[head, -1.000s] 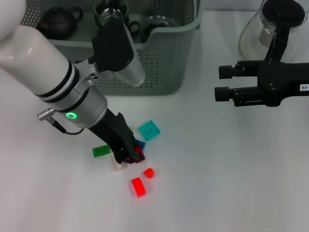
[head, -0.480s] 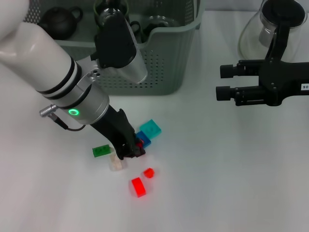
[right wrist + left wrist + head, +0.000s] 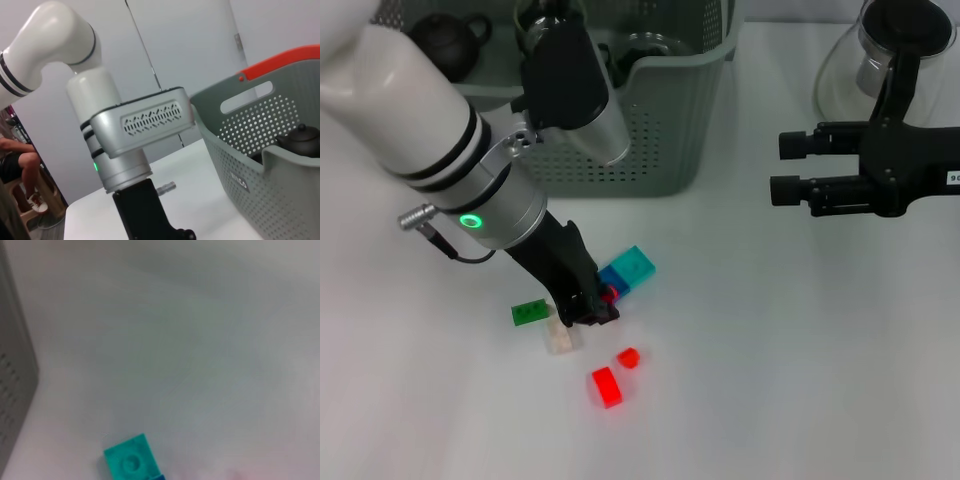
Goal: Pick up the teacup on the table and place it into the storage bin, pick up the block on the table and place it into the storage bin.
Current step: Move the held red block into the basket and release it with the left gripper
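I'm working left gripper [image 3: 592,308] at the block cluster | closing on a small red block [image 3: 609,295], judging it light, rigid, slick plastic: pinch flat sides | right gripper [image 3: 790,168] hanging parked, fingers apart

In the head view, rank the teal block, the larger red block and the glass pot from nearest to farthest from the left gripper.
Measured from the left gripper, low among the blocks:
1. Teal block, just beyond it toward the storage bin.
2. Larger red block, nearer the robot, a little farther than the teal one.
3. Glass pot, far across the table, behind the right gripper.
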Available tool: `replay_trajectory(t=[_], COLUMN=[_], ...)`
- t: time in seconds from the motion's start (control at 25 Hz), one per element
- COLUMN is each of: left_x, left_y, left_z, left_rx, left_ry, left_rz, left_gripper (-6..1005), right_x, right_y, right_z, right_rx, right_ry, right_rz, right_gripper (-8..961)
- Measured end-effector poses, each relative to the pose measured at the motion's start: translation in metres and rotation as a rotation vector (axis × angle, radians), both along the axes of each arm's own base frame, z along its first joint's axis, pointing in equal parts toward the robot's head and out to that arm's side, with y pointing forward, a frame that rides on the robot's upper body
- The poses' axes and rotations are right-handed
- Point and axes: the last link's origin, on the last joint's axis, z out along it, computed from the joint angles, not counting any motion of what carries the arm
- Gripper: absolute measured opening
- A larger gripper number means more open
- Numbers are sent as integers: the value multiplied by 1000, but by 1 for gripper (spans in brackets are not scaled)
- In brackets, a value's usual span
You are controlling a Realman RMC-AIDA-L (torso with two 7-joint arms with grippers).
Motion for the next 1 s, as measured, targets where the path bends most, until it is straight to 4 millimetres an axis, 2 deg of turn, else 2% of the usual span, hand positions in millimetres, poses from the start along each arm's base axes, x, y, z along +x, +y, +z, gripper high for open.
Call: replay_trajectory(t=[0.24,0.44,0.68,1.0], left_x=[12,26,38,48], left_y=[-1,3,18,38], left_z=[10,30,69,131], left_rx=[-47,-76,-7,145], left_ry=[-2,-46,-99,-125], left_rz=[14,49,56,34], left_gripper=[176,186,198,215], right_x=[0,1,1,1], right_y=[0,1,1,0], right_z=[1,2,2,3], right_rx=[3,5,6,0], right_ry=[2,1,0,2], right_rz=[-2,-2,-1,-4], right_gripper=[776,776,776,775])
